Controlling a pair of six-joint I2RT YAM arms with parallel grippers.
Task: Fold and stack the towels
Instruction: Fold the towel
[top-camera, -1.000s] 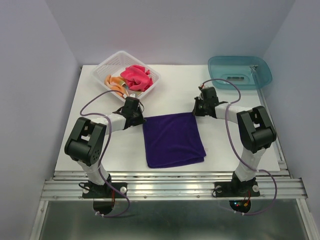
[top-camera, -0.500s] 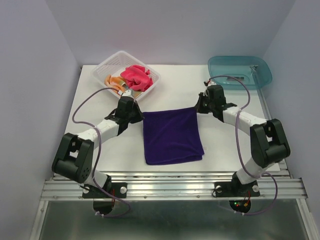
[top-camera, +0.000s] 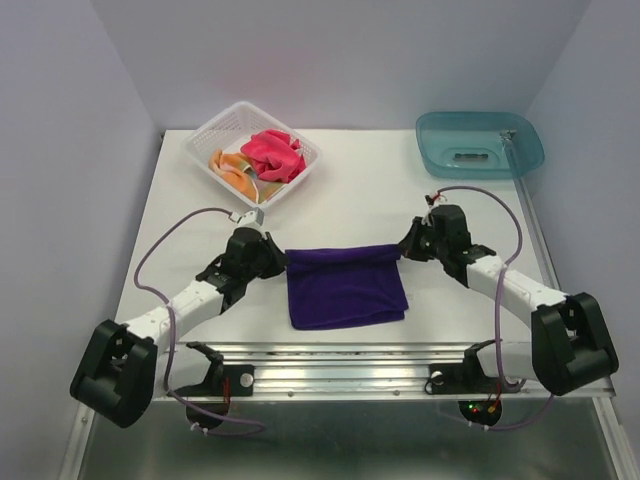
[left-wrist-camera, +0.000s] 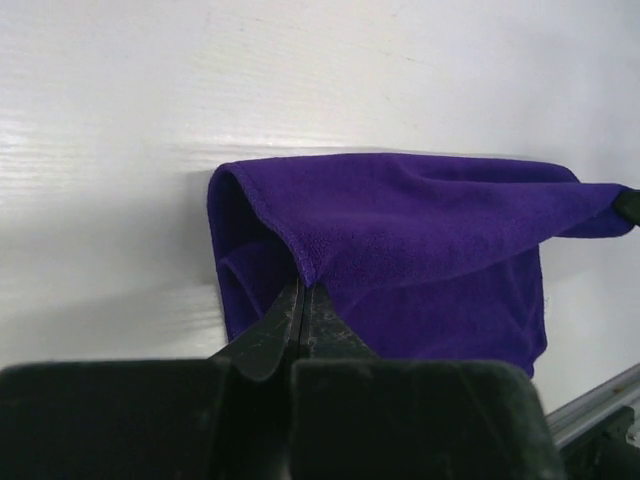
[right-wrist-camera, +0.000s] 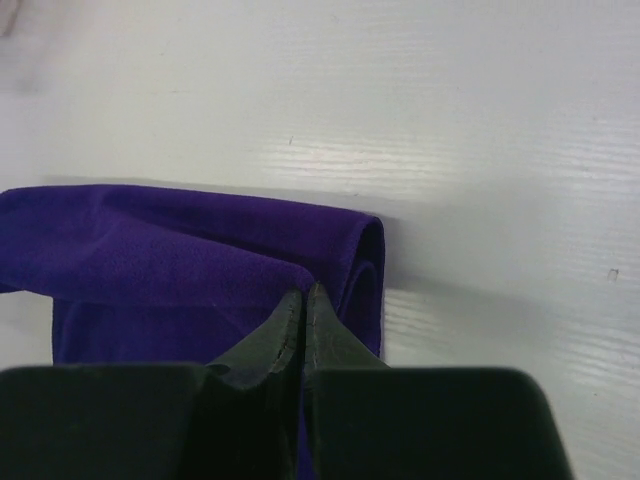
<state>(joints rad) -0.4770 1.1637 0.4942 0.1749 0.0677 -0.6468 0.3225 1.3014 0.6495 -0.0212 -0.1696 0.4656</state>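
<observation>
The deep purple towel (top-camera: 345, 285) lies in the middle of the table with its far edge lifted and curled toward the near side. My left gripper (top-camera: 281, 262) is shut on the towel's far left corner (left-wrist-camera: 305, 275). My right gripper (top-camera: 404, 250) is shut on the far right corner (right-wrist-camera: 305, 285). In both wrist views the purple cloth (left-wrist-camera: 420, 230) folds over itself in a loop (right-wrist-camera: 365, 265) just past the fingertips. The hot pink towel (top-camera: 272, 155) and the pale orange towel (top-camera: 228, 165) lie bunched in the white mesh basket (top-camera: 205, 135) at the back left.
A teal plastic tray (top-camera: 480, 143) sits at the back right corner. A metal rail (top-camera: 340, 352) runs along the table's near edge, close to the purple towel's near edge. Purple cables loop from both arms over the table.
Both grippers have carried the purple towel's far edge toward the near side, so the towel now looks somewhat less deep. Both arms have risen and drawn back toward the near side.
</observation>
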